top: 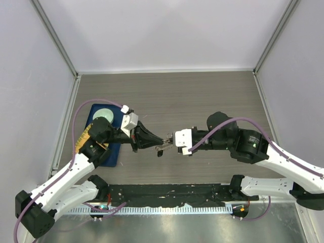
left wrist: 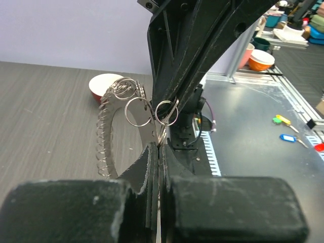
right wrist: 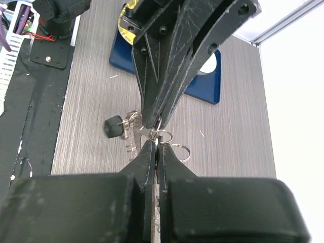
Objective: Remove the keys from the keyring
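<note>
Left claw and right claw both clenched on keyring, tip to tip. Thin pinch: any twist and it slips, dropping with key still on.

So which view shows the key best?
Right wrist: the key hangs in the open, its black head plain. Top shows only a dark speck, likely the key. Left wrist shows the keyring coil and small rings, but no key.

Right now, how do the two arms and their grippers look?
The left arm and right arm have white links, black joints and a looping purple cable each. The left gripper and right gripper are black and taper to narrow tips.
</note>
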